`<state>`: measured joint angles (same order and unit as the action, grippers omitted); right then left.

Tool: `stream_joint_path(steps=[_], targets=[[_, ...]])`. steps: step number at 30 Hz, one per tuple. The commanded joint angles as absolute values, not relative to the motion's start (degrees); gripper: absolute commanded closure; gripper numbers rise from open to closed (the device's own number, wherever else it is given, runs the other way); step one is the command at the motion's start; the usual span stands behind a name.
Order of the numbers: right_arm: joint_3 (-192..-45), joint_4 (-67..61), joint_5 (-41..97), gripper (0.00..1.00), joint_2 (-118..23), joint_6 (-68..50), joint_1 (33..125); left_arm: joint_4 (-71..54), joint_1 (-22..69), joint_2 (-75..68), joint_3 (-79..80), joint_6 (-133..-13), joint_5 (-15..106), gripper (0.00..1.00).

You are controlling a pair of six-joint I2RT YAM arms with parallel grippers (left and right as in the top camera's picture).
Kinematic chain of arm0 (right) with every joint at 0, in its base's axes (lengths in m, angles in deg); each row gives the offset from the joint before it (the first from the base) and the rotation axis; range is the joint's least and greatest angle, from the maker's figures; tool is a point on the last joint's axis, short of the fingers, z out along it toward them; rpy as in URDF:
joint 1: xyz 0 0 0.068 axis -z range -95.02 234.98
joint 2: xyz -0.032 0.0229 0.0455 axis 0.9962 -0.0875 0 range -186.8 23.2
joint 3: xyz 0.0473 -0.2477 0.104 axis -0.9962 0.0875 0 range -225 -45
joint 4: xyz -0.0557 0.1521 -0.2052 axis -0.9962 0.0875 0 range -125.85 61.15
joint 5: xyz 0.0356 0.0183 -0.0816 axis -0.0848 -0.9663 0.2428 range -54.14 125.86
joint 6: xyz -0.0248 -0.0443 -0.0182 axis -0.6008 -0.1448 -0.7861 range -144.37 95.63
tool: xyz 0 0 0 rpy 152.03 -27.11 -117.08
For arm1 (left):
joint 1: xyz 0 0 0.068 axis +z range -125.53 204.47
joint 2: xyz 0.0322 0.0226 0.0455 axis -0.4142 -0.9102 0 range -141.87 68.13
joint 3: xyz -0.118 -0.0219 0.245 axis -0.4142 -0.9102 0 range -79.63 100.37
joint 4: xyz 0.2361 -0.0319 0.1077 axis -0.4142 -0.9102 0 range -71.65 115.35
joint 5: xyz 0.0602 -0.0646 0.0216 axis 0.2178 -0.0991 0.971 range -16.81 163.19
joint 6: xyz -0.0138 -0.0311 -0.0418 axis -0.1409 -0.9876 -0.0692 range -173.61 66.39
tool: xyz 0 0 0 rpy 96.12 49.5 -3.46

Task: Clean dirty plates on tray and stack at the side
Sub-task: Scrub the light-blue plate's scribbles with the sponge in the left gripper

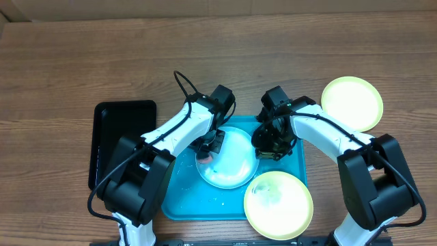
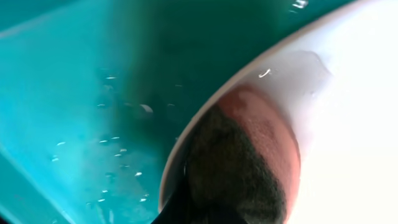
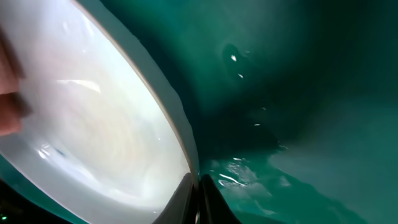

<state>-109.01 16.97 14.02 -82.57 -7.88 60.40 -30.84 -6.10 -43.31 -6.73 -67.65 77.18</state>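
Observation:
A light blue plate (image 1: 232, 167) with a white centre lies in the turquoise tray (image 1: 183, 199). My left gripper (image 1: 210, 145) is shut on a pink sponge (image 2: 267, 134) with a dark scrub side, pressed onto the plate's (image 2: 354, 124) left rim. At the plate's right edge, my right gripper (image 1: 268, 147) is shut on the thin rim (image 3: 180, 134), one finger on each side of it (image 3: 198, 196). One yellow-green plate (image 1: 278, 203) rests over the tray's front right corner. Another yellow-green plate (image 1: 351, 102) lies on the table at the back right.
A glossy black tray (image 1: 123, 140) sits on the wooden table left of the turquoise tray. Water drops and a wet film lie on the tray floor (image 2: 118, 149) and beside the gripped rim (image 3: 249, 174).

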Motion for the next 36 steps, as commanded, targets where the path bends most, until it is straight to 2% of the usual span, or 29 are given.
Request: stream_joint_path(steps=[1,15,30,36], targets=[[-108.9,17.2,16.1,0.96,-82.4,-7.9,60.9,-30.9,-7.1,-45.0,-7.5,-62.8,71.4,0.96],[-108.9,17.0,16.1,0.96,-82.4,-7.9,61.0,-29.8,-13.5,-45.0,-7.5,-54.6,68.1,0.96],[-108.9,17.0,16.1,0.96,-82.4,-7.9,61.0,-24.8,-13.9,-45.0,-7.5,-50.5,50.8,0.96],[-108.9,17.6,16.1,0.96,-82.4,-7.9,61.0,-27.8,-13.8,-45.0,-7.5,-51.9,56.5,0.96]])
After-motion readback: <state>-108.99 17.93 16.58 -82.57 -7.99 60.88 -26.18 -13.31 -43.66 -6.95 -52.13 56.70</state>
